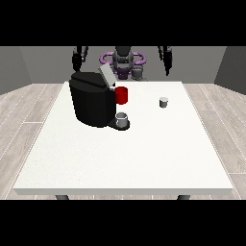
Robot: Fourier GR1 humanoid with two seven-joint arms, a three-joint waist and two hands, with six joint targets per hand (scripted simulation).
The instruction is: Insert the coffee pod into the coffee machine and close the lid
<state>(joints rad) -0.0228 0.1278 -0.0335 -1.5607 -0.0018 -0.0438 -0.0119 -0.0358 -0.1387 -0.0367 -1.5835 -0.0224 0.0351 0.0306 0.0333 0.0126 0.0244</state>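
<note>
You have not started yet: the small grey cylindrical coffee pod (164, 102) sits on the white table (144, 158), well apart from the black coffee machine (92, 103), whose grey lid (106, 76) stands raised. Both robot hands, at the view's left (77, 59) and right (167, 58), hang empty; their finger posture can't be told.

Both hands (79, 57) sit small and dark — finger positions unreadable — against the wall.

Dark grey torso (123, 60), purple rings at shoulders (one each side), black arms, black hands.
</note>
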